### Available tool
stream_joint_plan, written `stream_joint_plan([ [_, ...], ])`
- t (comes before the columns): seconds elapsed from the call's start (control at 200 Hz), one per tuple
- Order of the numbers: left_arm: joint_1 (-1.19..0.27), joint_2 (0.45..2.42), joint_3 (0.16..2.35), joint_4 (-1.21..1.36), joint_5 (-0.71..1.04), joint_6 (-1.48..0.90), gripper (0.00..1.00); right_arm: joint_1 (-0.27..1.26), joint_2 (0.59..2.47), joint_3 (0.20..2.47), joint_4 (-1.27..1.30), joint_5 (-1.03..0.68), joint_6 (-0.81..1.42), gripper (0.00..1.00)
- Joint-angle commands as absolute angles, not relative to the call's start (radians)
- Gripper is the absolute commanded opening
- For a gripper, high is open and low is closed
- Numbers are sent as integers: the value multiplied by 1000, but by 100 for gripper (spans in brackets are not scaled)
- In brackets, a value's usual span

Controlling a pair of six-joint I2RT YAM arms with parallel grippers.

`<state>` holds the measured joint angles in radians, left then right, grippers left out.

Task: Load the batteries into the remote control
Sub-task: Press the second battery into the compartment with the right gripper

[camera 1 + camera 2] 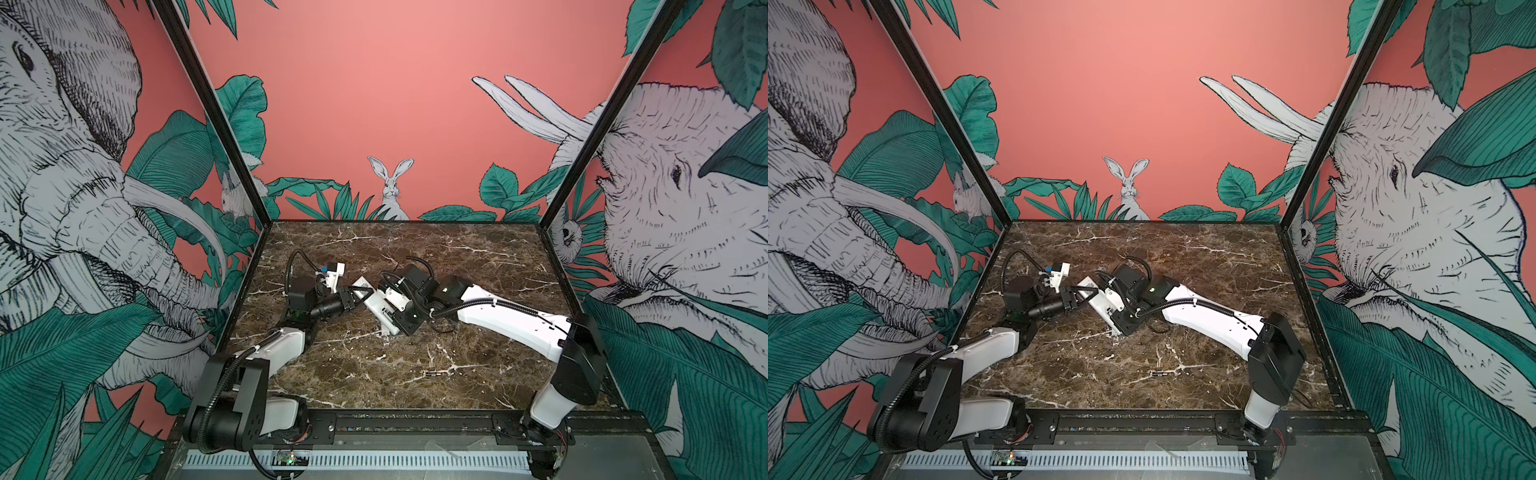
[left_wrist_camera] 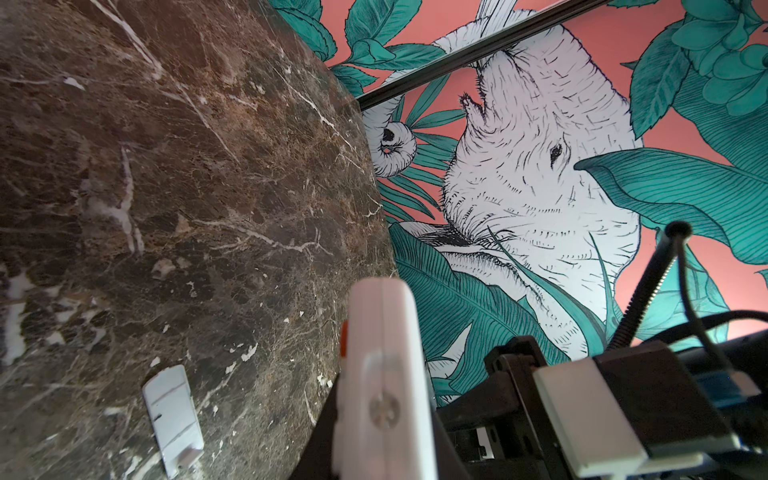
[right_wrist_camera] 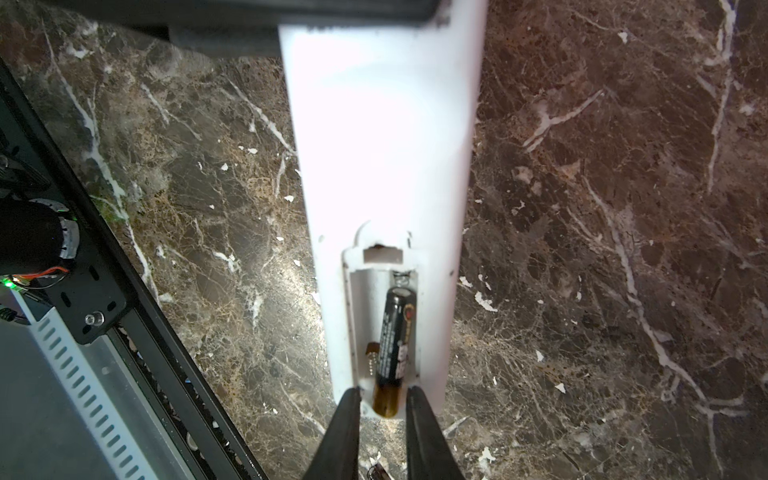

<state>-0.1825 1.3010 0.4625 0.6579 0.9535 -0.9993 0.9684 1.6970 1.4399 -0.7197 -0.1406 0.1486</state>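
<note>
The remote control is held off the table with its plain white back up and its battery bay open. My left gripper is shut on it partway along its length; its far end sticks out past the jaws. One black and copper battery lies tilted in the bay, its head at the spring and its copper end over the end wall. My right gripper has its fingertips closed in on that copper end. A second battery lies loose on the marble near the front, also seen as a small battery.
A small flat white cover piece lies on the marble table below the remote. Both arms crowd the middle of the table. Patterned walls and black frame posts close in three sides; a black rail runs along the front edge.
</note>
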Motion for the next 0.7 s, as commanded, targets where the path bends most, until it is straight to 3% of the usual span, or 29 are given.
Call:
stream_joint_plan([
  [0.0, -175, 1297, 455, 707, 975, -1015, 0, 981, 1716, 1469, -730, -124, 138, 19],
  [0.33, -171, 1297, 451, 708, 977, -1015, 0, 988, 1726, 1474, -741, -79, 136, 13],
  [0.695, -168, 1301, 452, 707, 977, -1014, 0, 989, 1728, 1489, -746, -82, 132, 20],
])
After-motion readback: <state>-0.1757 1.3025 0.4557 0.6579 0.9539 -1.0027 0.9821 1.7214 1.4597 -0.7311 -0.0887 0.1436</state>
